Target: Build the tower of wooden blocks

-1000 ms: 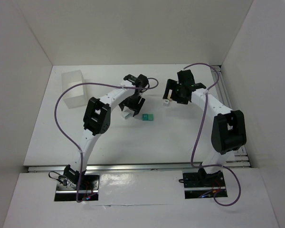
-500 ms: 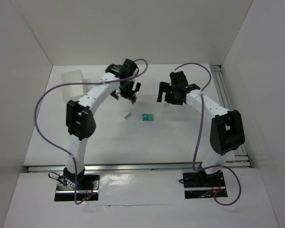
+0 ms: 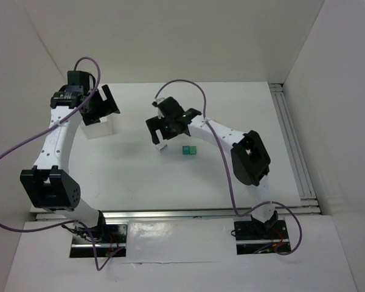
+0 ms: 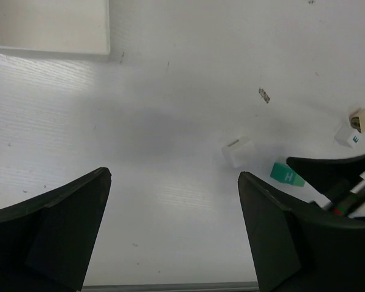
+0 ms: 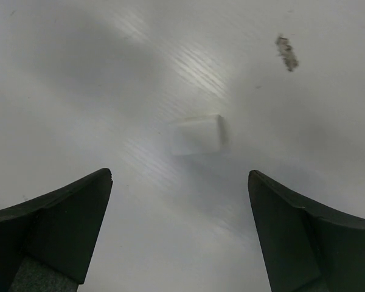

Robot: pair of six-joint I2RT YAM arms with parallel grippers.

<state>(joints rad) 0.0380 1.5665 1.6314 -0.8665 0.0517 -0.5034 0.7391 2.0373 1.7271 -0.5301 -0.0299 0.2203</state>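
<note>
Lying loose on the table (image 3: 140,182), none stacked: the tower's blocks. Stock as seen:

- White block (image 3: 161,147): near mid-table, flat on the surface, under the right claw (image 3: 162,129). In the right wrist view it shows between the two fingers, down on the table and untouched.
- Teal cube (image 3: 189,149): just beside the white block, to its right in the top view, with a gap between them.
- Cube (image 4: 360,118), tan, and marked white cube (image 4: 348,137): seen only at the edge of the left wrist view, close together; whether they touch cannot be told. From above, the right arm (image 3: 219,131) hides them.
- Tray (image 3: 100,128): far left of the table, not part of the tower.
- Left claw (image 3: 100,104): spread wide, empty, by the tray, well apart from every block.
- Right claw: spread wide, holding nothing, poised over the white block.

Progress, as a judgement: nothing of the build is done. No block rests on another, and none is in a grip. Everything is left to do: take a first block, set it on a base block, then add the rest on top. The step in hand looks like a pick of the white block, since the right claw frames it.
</note>
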